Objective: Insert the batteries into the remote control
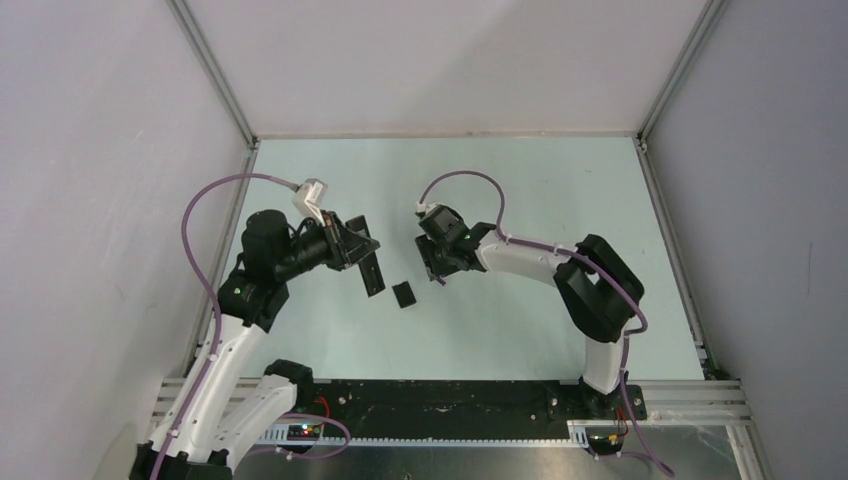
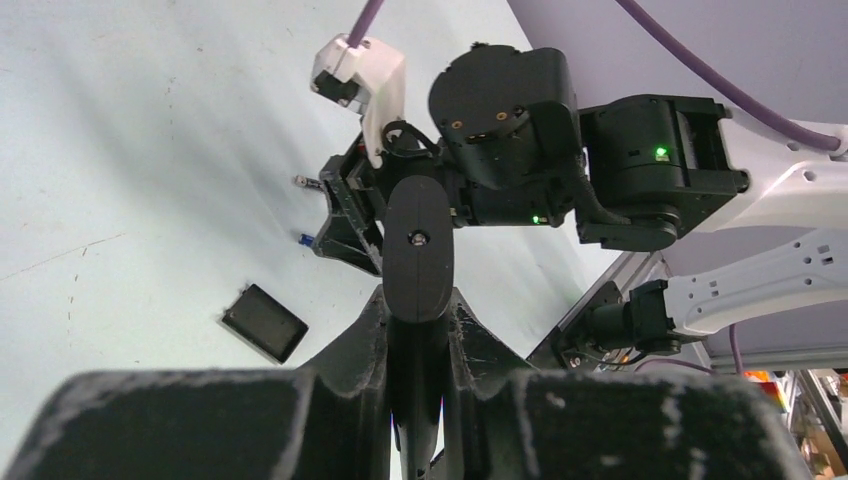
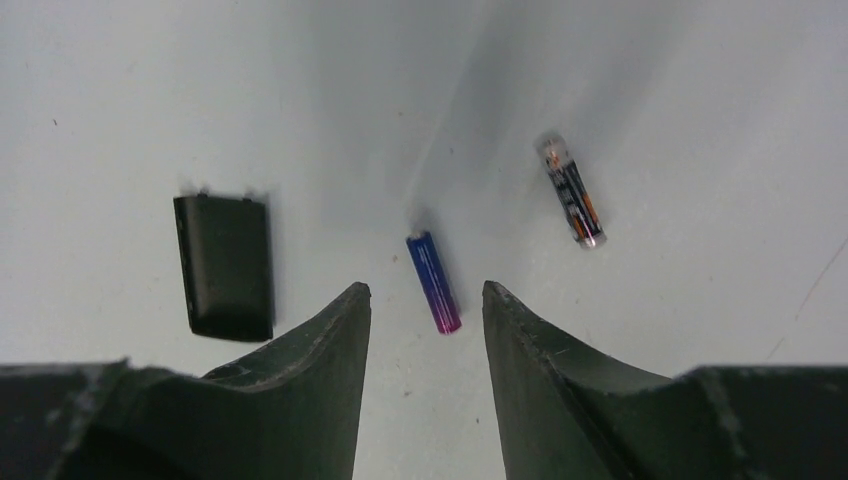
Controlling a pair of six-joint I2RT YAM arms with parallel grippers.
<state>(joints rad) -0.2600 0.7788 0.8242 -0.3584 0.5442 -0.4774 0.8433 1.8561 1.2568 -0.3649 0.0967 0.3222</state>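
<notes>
Blue-purple, the small cylindrical battery (image 3: 434,282) lay on the pale table (image 3: 120,100) between the right gripper's (image 3: 425,290) spread fingers, long axis along their gap, while the left gripper (image 2: 420,322) clamped the slim black remote control (image 2: 418,250).

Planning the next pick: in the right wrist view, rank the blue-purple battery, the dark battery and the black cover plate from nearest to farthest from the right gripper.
1. Blue-purple battery: on the table between the open fingers of the right gripper.
2. Black cover plate, to the left, and dark battery, upper right: too close to call.
</notes>
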